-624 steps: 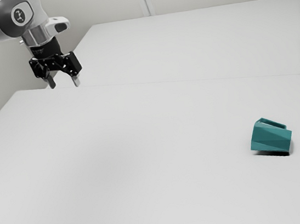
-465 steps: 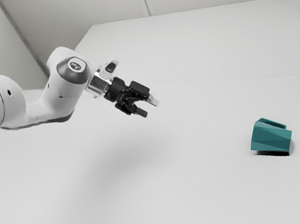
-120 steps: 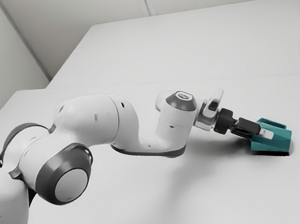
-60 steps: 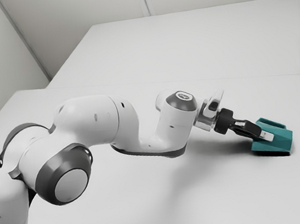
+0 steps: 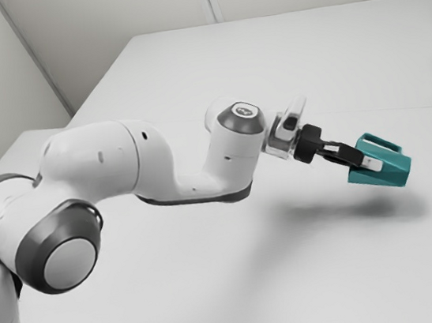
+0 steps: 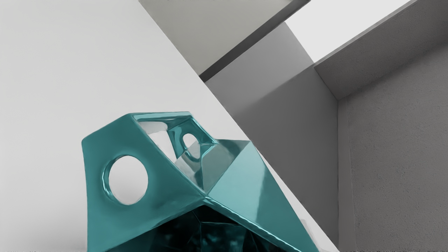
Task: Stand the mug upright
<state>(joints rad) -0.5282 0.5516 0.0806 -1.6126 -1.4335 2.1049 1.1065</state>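
The claw (image 5: 372, 163) is closed on the mug (image 5: 393, 169), gripping it at the end nearer the arm (image 5: 104, 160). One pale fingertip lies against the outside of the mug's wall; where the other one sits is hard to make out.

The mug is up off the table (image 5: 179, 302), with a soft shadow (image 5: 401, 205) on the white top beneath it. It is not upright: it lies over on its side in the air, its mouth (image 6: 210, 232) toward the claw and its base pointing away and somewhat down. The handle (image 5: 382, 142) is on the mug's upper side, clear of the claw.

In the wrist view the mug is right in front of the claw, teal and faceted, its inside dark. A round hole (image 6: 128, 180) goes through the broad flat part beside the handle's opening. Farther from the claw, past the mug, stand grey walls (image 6: 297, 157).
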